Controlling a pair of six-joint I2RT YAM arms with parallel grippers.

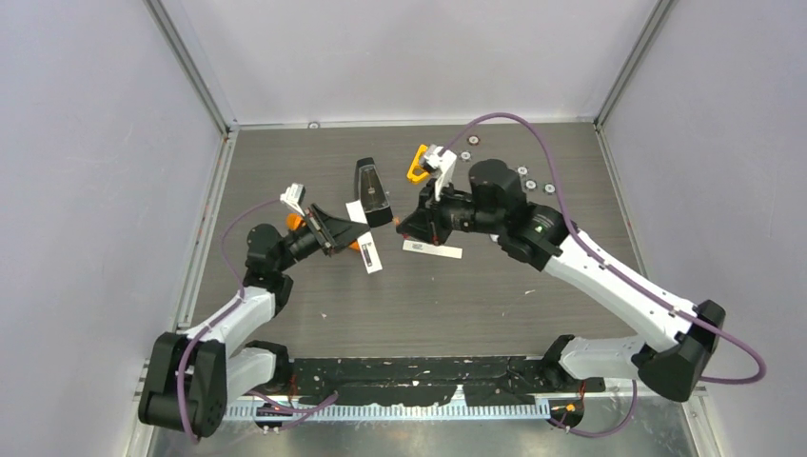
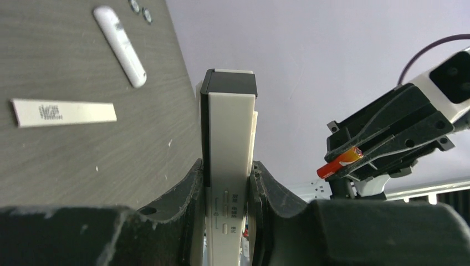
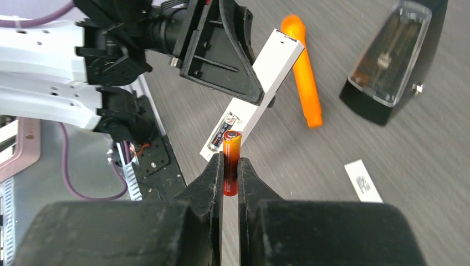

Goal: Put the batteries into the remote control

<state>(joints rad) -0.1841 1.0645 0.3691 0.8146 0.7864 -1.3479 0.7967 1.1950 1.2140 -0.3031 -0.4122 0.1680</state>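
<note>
My left gripper (image 1: pixel 350 236) is shut on a slim white remote (image 1: pixel 370 257) and holds it off the table; its jaws clamp the remote's sides in the left wrist view (image 2: pixel 228 166). In the right wrist view the remote (image 3: pixel 272 64) shows an open compartment at its near end with a dark grey battery (image 3: pixel 221 134) in it. My right gripper (image 3: pixel 231 162) is shut on a red-orange battery (image 3: pixel 231 145), its tip still above and to the right of that compartment. This battery also shows in the left wrist view (image 2: pixel 340 162). The right gripper (image 1: pixel 407 227) sits just right of the remote.
A black wedge-shaped case (image 1: pixel 372 190) stands behind the remote. An orange tool (image 3: pixel 304 69) lies on the table. A white labelled strip (image 1: pixel 433 250) lies under the right gripper. A second white rounded remote (image 2: pixel 119 44) and silver discs (image 1: pixel 523 177) lie at the back right.
</note>
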